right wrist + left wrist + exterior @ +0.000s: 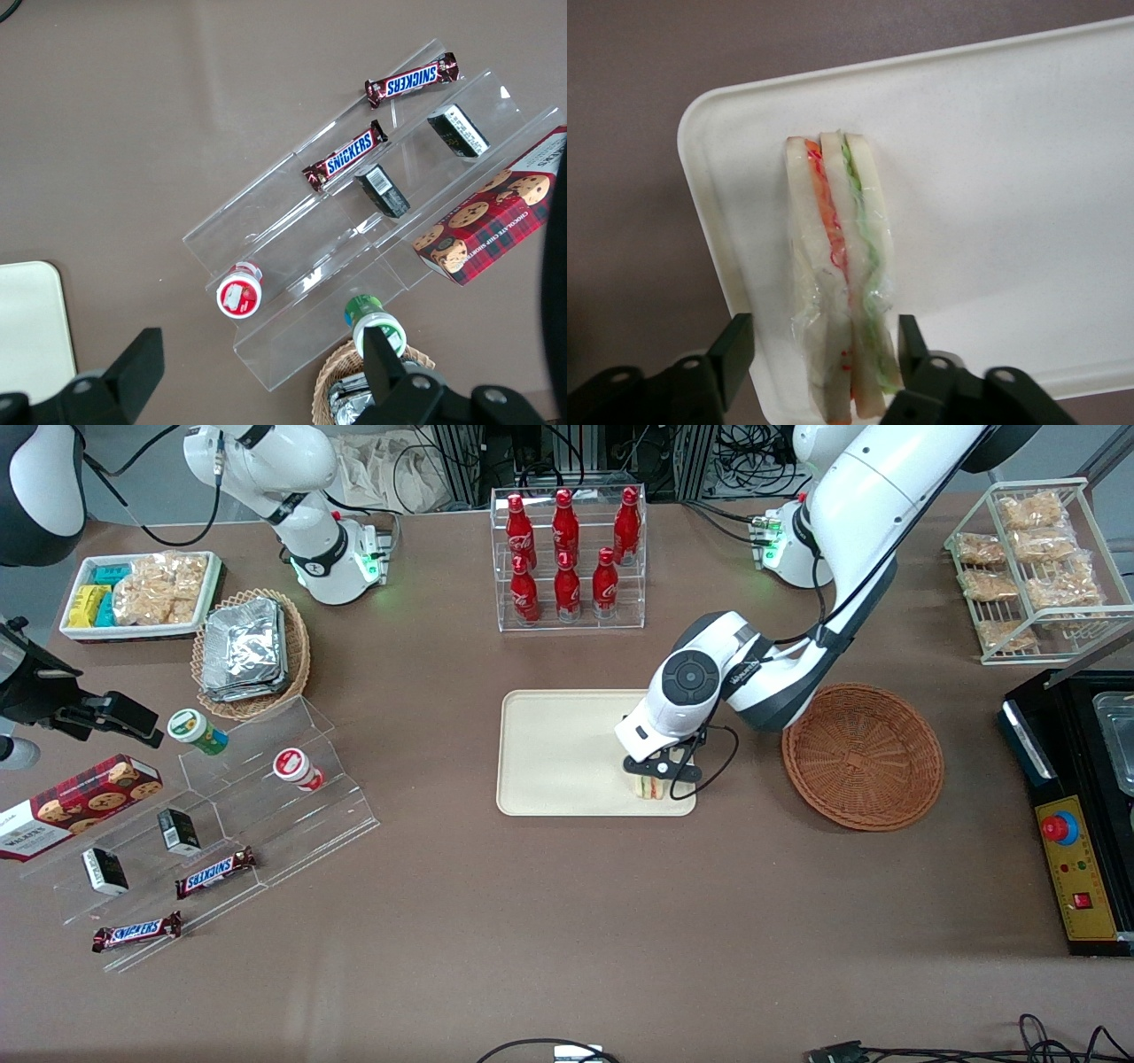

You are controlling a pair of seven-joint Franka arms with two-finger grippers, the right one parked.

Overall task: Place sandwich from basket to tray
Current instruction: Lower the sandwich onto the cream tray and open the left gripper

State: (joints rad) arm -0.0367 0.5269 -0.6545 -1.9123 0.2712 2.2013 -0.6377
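Front view: the tool [660, 772] hangs low over the tray [554, 753], at the corner nearest the empty basket [862, 755], which lies at three o'clock. Wrist view: the sandwich [840, 274] stands on the tray [1010, 177], fingers [733, 354] spread wide, one touching it. The release looks done; next, lift straight up.

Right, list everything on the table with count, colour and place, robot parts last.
sandwich: one, pale with red, green filling, on tray corner
tray: one, cream, table middle
basket: one, reddish-brown, beside tray
cola bottles: six, red, in clear rack
foil packets: silver stack, in tan basket
Snickers bars: two, brown, on clear steps
cookie box: one, red tartan
gripper: open, fingers either side of sandwich
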